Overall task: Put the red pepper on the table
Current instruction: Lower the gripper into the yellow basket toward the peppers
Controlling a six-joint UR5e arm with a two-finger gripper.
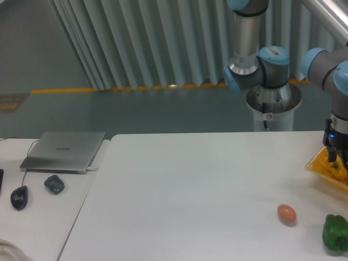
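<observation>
- At the far left, a side desk is sitting against the main worktop, and a closed grey laptop is lying on it with a cable running off its left edge.
- In front of the laptop, a small dark grey object is resting beside a black mouse, the two lying apart.
- The big white worktop is stretching from the middle of the scene to the right edge, its surface plain and smooth.
- Behind it, a grey floor with a yellow stripe is running along a wall of pale vertical slats.
- The arm's silver and blue joints are rising from a round pedestal behind the worktop, right of centre.
- Toward the near right, a brown egg is lying on the worktop by itself.
- Just right of the egg, a green bell pepper is sitting at the near right corner, partly cut off by the edge of the view.
- At the right edge, the tool is hanging down over a yellow tray, its dark fingers pointing into it; I cannot tell how wide they are standing or whether they are gripping anything.
- The red pepper is not showing anywhere I can see; the tray is mostly cut off by the right edge.
</observation>
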